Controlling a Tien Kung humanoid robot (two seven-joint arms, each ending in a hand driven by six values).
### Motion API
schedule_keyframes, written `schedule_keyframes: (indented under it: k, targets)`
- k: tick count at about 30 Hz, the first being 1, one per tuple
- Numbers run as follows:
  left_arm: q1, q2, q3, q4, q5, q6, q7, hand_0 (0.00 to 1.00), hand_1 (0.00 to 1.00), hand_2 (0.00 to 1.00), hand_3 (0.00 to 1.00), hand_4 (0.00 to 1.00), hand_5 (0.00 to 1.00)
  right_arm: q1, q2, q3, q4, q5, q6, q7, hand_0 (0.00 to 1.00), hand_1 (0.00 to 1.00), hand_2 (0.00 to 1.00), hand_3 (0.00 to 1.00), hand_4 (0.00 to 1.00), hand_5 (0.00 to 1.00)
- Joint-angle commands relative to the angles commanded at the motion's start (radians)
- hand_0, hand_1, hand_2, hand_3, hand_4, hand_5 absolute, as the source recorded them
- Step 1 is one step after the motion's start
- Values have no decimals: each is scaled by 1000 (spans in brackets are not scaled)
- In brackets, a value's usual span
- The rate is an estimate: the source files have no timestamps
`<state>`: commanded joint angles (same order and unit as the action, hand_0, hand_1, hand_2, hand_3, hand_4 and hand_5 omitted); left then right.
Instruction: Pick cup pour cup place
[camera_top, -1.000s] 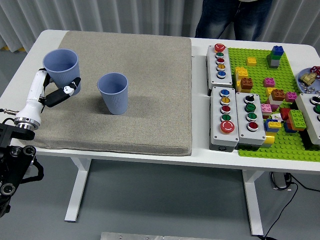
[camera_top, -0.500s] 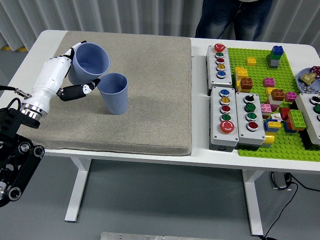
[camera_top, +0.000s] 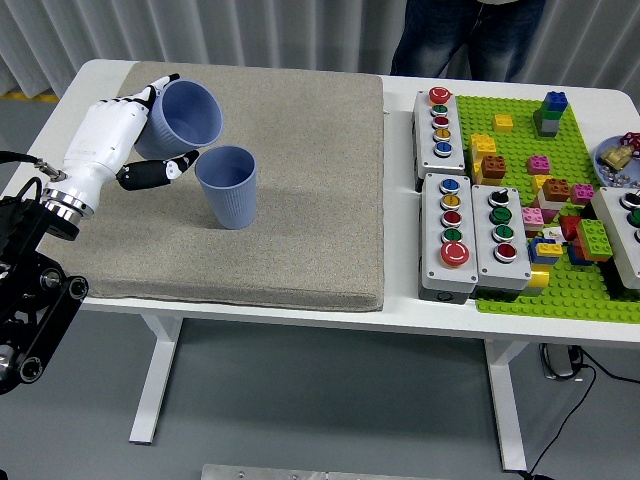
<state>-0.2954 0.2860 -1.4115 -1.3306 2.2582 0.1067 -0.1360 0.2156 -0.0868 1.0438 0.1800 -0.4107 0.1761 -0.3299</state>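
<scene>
While the left robot hand (camera_top: 120, 140) grips a tilted cup (camera_top: 180, 118), apparently clear of the upright cup (camera_top: 227, 186).

Setting: robot test lab or workshop.
A white height-adjustable table (camera_top: 400, 300) is seen on a grey floor, backed by a pale pleated curtain (camera_top: 200, 30). A grey mat (camera_top: 300, 200) is laid over the table's left part. On the right, grey button boxes (camera_top: 470, 240) with coloured push-buttons are set beside a green baseplate (camera_top: 520, 290) carrying toy bricks (camera_top: 550, 110). A cable (camera_top: 580, 400) is trailed on the floor under the table. A person (camera_top: 465, 35) in dark trousers is stood at the far side. No domestic or retail fittings are in view.
</scene>
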Motion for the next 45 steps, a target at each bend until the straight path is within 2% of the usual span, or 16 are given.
schedule_keyframes:
  k: [4, 7, 16, 22, 26, 31, 45]
  targets:
    - [-4, 8, -8, 33, 11, 0, -2, 589, 560, 740, 918, 631, 311, 0, 1, -1, 0, 2, -1, 0, 769, 717, 754, 624, 209, 302]
    - [1, 26, 6, 40, 11, 3, -4, 589, 560, 740, 918, 631, 311, -2, 2, -1, 0, 1, -2, -1, 769, 717, 754, 624, 209, 302]
    - [5, 82, 46, 12, 11, 18, 1, 593, 562, 743, 915, 633, 305, -6, 2, -1, 0, 1, -1, -2, 770, 717, 754, 625, 208, 298]
    - [-3, 96, 67, -5, 11, 30, 8, 595, 562, 742, 915, 634, 303, -4, 0, -5, 0, 7, -1, 0, 770, 717, 754, 625, 208, 297]
    - [-16, 129, 108, -14, 11, 42, 17, 595, 563, 742, 913, 634, 307, -3, -1, -8, 0, 10, -1, 0, 770, 717, 753, 624, 208, 297]
    - [-45, 175, 158, 4, 11, 54, 34, 595, 563, 742, 913, 634, 307, -2, -4, -13, 0, 17, -2, 3, 770, 717, 753, 624, 208, 297]
    - [-90, 230, 265, 16, 11, 76, 65, 597, 561, 738, 911, 626, 284, 0, -9, -18, 0, 27, -3, 9, 770, 716, 752, 624, 209, 294]
